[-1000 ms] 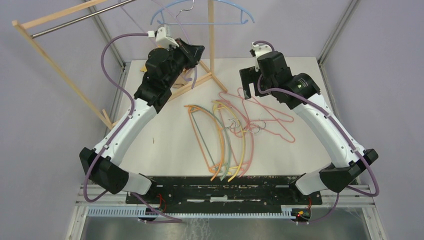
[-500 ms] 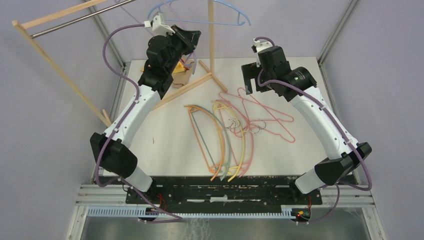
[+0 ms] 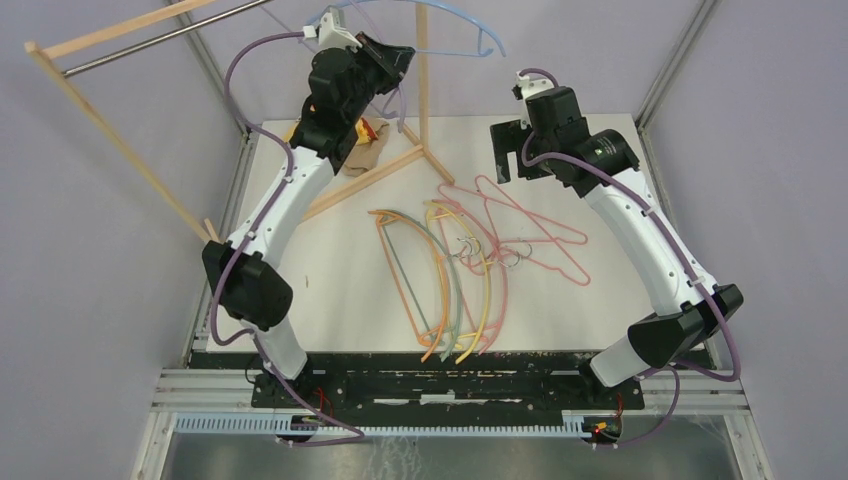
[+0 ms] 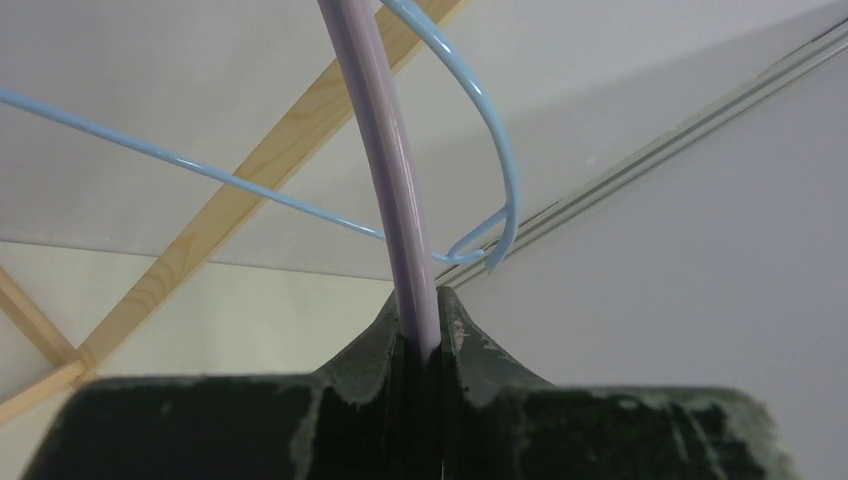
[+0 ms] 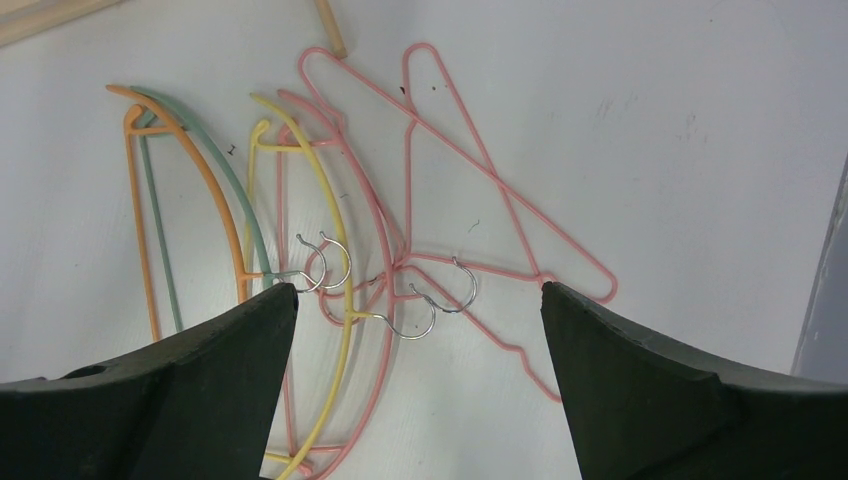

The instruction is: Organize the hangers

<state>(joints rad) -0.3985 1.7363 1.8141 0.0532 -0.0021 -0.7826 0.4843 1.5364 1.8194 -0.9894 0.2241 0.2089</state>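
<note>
— White worktop (image 3: pixel 330 270): how many hangers lie on it?
— Six. One orange curved hanger (image 5: pixel 139 230), one green curved hanger (image 5: pixel 240 190), one yellow curved hanger (image 5: pixel 322 165), one pink curved hanger (image 5: pixel 383 235) and two thin pink wire hangers (image 5: pixel 497 190), hooks bunched together.
— The tools?
— Left tool (image 4: pixel 422 330) pinches one purple hanger (image 4: pixel 400 230) aloft, beside one light-blue wire hanger (image 4: pixel 500 150) by the wooden rack (image 4: pixel 250 170). Right tool (image 5: pixel 418 290) gapes above the pile, holding nothing.

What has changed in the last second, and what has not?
The left gripper, shut on a thin purple hanger, moved level towards the wooden rack. The open right gripper moved slightly away from its base. The coloured hangers heaped on the white table stayed put.
</note>
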